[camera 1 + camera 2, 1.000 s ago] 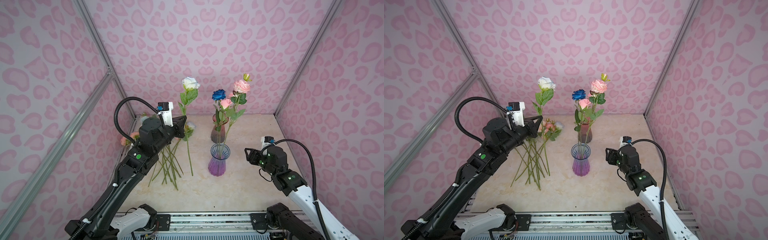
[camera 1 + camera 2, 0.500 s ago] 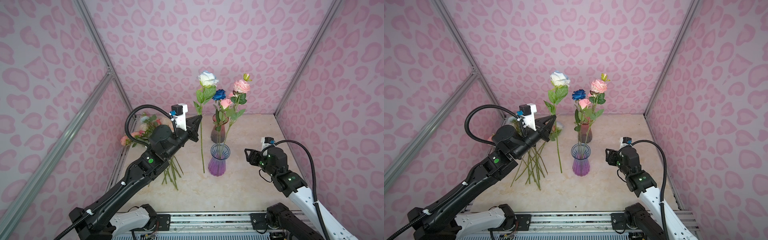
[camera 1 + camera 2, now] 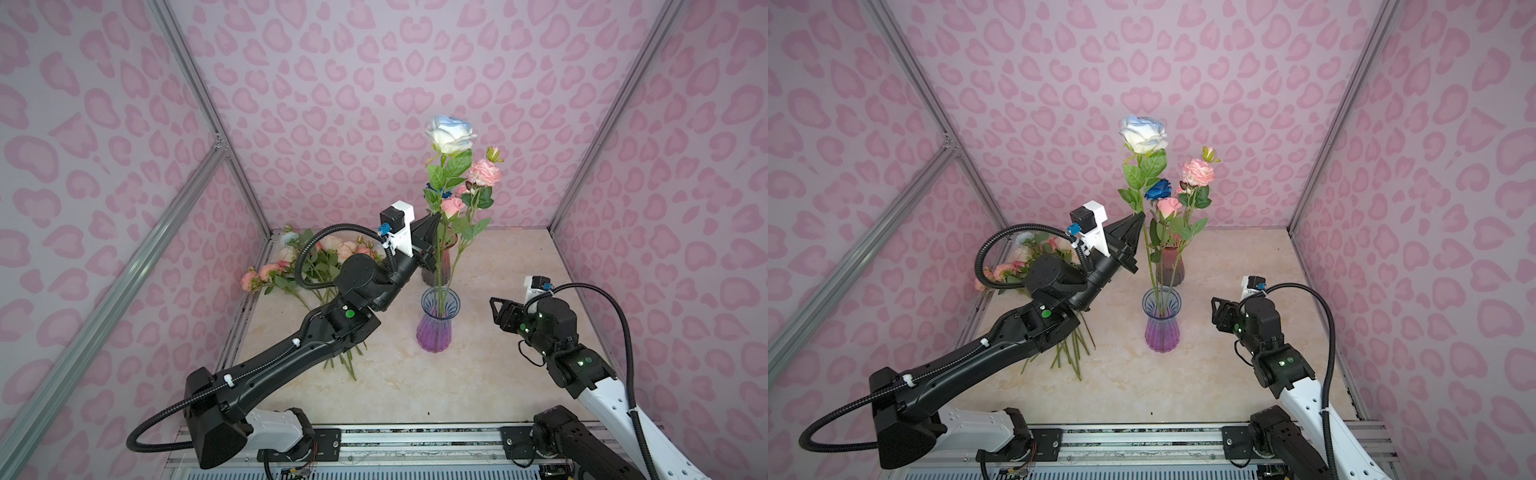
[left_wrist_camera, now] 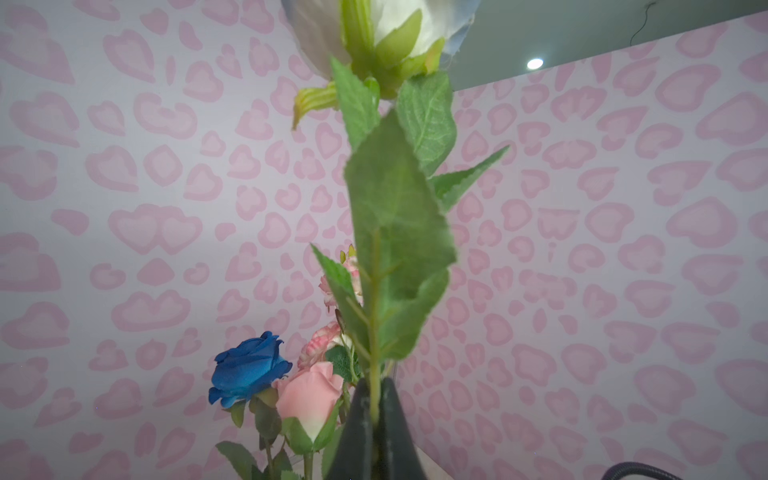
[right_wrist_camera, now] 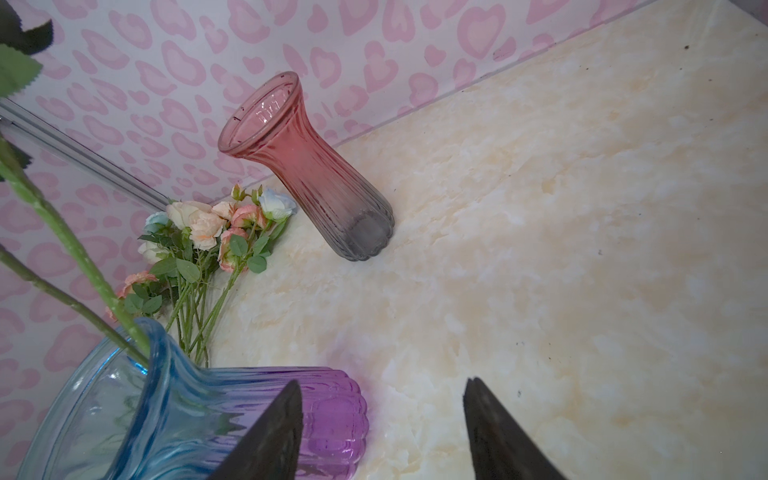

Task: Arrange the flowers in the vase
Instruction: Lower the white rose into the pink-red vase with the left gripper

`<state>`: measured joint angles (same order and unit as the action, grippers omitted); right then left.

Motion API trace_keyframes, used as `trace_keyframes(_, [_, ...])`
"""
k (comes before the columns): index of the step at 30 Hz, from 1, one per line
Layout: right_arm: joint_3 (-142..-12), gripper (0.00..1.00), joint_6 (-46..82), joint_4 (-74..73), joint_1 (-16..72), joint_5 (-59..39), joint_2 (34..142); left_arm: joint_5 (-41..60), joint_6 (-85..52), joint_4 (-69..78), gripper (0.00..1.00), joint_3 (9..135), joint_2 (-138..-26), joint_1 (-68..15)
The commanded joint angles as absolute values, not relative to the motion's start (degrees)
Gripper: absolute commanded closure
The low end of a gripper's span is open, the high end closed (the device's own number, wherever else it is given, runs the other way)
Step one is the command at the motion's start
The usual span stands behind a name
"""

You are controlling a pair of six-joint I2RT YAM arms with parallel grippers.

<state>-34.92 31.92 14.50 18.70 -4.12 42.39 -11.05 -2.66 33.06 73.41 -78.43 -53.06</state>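
Note:
My left gripper (image 3: 434, 216) (image 3: 1140, 218) (image 4: 374, 390) is shut on the stem of a white, blue-tinged rose (image 3: 451, 133) (image 3: 1144, 135) (image 4: 374, 25). It holds the rose upright over the blue-and-purple glass vase (image 3: 434, 332) (image 3: 1162, 332) (image 5: 249, 415), and the stem's lower end reaches down into the mouth. A deep blue rose (image 3: 1158, 189) (image 4: 249, 368), a pink rose (image 3: 452, 205) (image 3: 1169, 205) and a ruffled pink bloom (image 3: 484, 172) stand in that vase. More flowers (image 3: 316, 257) (image 3: 1017, 266) (image 5: 208, 232) lie piled at the back left. My right gripper (image 3: 494, 309) (image 3: 1217, 311) (image 5: 383, 380) hovers open and empty, right of the vase.
An empty red-to-grey glass vase (image 3: 1171, 270) (image 5: 307, 174) stands just behind the blue-and-purple one. Pink patterned walls (image 3: 374, 83) close in the marble tabletop (image 3: 478, 374) on three sides. My left arm stretches over the stems of the pile.
My left arm has swung right, carrying the white rose from above the pile to the vase, where its stem end now sits. The right arm has not moved.

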Motion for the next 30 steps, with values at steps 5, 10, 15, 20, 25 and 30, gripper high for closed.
trace_keyframes(5, [-34.06, 0.37, 31.77, 14.37, 18.71, -3.80, 40.69, -15.60, 6.07, 38.81, 0.97, 74.63, -85.84, -53.17])
trace_keyframes(10, [-33.72, 0.37, 31.56, 15.09, 18.74, -4.14, 40.43, -17.51, 4.58, 39.81, 0.97, 70.23, -86.56, -53.32])
trace_keyframes(15, [-33.16, 0.37, 31.55, 15.11, 18.76, -4.31, 40.38, -18.38, 1.65, 40.77, 0.97, 63.28, -83.83, -53.78])
trace_keyframes(20, [-33.11, 0.37, 32.07, 14.80, 18.76, -4.76, 40.93, -18.37, -0.44, 38.88, 0.96, 59.46, -82.42, -54.28])
trace_keyframes(25, [-34.49, 0.37, 32.86, 14.85, 18.79, -6.02, 41.49, -18.59, -2.33, 39.82, 0.94, 56.31, -80.62, -54.76])
trace_keyframes(30, [-37.10, 0.35, 31.77, 17.50, 18.73, -6.27, 42.47, -18.00, -2.92, 35.74, 0.79, 56.69, -79.43, -55.11])
